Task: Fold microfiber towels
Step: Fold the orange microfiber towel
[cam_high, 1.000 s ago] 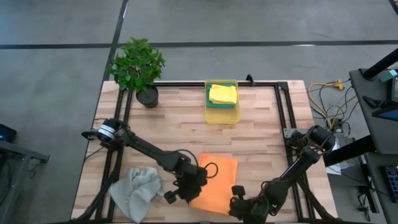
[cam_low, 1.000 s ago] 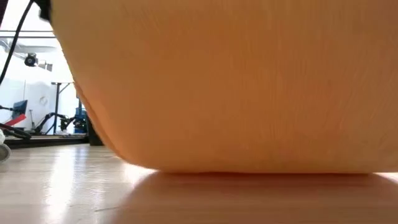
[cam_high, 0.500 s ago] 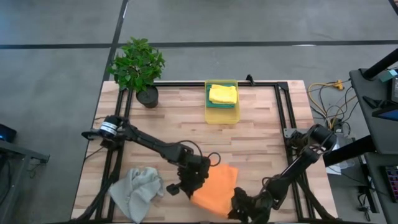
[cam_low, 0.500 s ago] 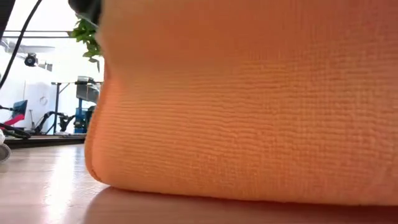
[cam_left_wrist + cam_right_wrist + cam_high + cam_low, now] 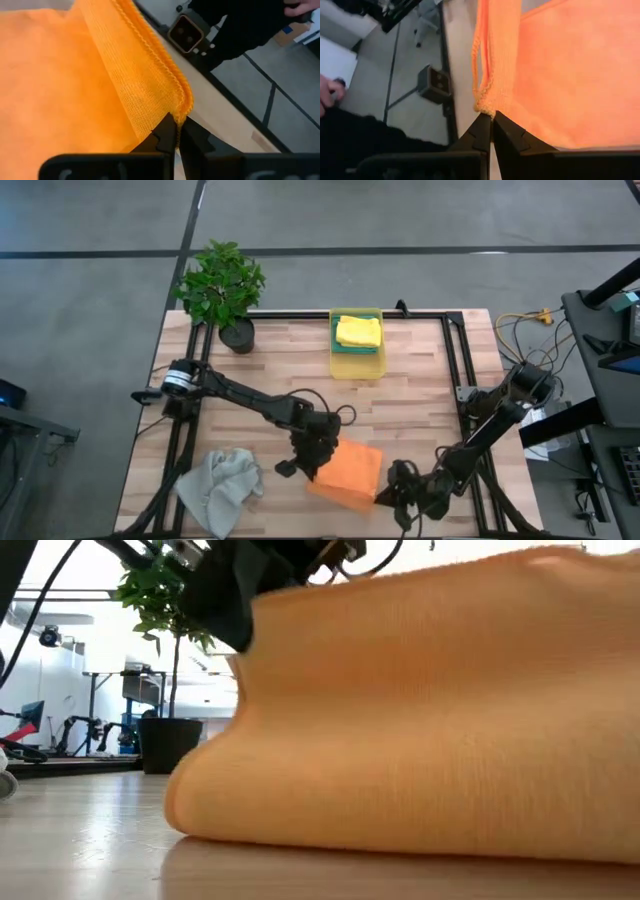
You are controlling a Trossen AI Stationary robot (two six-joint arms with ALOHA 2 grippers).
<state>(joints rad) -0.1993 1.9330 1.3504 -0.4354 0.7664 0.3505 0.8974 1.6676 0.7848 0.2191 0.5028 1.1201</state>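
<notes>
Pinching the orange towel (image 5: 347, 472) corners — left gripper (image 5: 312, 464), right gripper (image 5: 392, 492).

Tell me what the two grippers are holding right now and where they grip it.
Both hold the orange microfiber towel: the left gripper and the right gripper are each shut on a corner.

Dark jointed arms (black cables looping), wedge-tipped pincers.
</notes>
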